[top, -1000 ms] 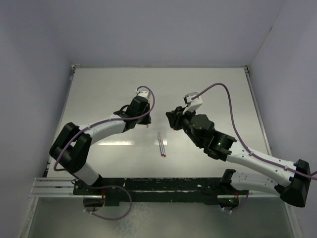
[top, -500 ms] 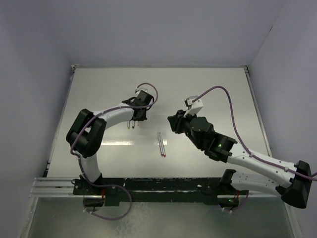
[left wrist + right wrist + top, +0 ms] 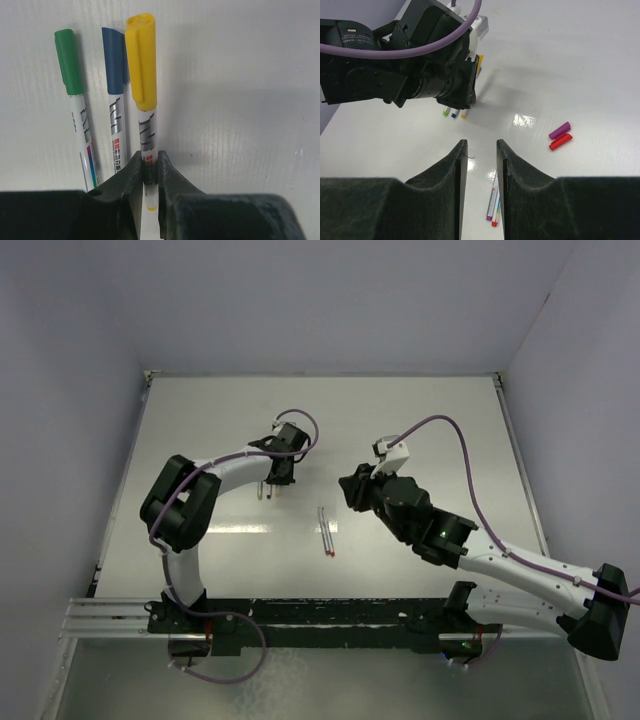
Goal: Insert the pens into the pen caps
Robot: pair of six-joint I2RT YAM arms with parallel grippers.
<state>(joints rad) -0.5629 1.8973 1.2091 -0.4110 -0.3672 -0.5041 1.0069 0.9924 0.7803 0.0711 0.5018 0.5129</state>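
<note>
Yellow-capped pen [image 3: 146, 129] sits clamped in the left gripper [image 3: 149, 164]; right gripper [image 3: 481, 146] hangs parted.

Three capped pens [image 3: 116, 115] sit side by side left of the surface's [image 3: 430, 410] centre; two uncapped pens [image 3: 326, 530] lie together nearer its near edge.

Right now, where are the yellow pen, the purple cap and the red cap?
yellow pen [image 3: 145, 125]: left wrist view, on its whitish barrel.
purple cap [image 3: 560, 130]: right wrist view, its middle.
red cap [image 3: 560, 142]: right wrist view, its middle.
</note>
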